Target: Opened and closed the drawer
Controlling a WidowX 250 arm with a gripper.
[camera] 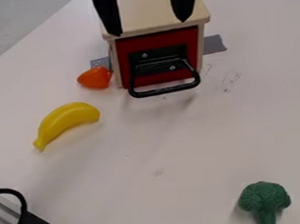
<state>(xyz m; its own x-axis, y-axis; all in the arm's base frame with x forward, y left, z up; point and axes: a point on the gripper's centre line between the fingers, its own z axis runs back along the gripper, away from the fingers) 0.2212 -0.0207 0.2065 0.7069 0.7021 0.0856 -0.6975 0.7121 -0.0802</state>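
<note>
White tabletop [176,156], edge slanting at upper left, is stretching between red rectangular drawer [192,48] and green toy broccoli [264,196]. Drawer is sitting flush; black two-finger gripper [150,27] is hanging spread.

- Illumination: bright, diffuse light spreads over the white tabletop [182,145]; the source itself cannot be placed.
- Tone: the wooden cabinet top [144,11] is pale and well lit, the red drawer front [124,54] below it distinctly darker.
- Shadows: soft-edged and faint; a grey patch lies on the tabletop below the black handle [164,90], and weaker shading borders the yellow banana [66,120] and the green broccoli [262,198].
- Highlights: small glints mark the screws [173,68] and the handle's glossy bar; a mild sheen shows on the banana.
- Glare: the tabletop carries no harsh hot spot.
</note>
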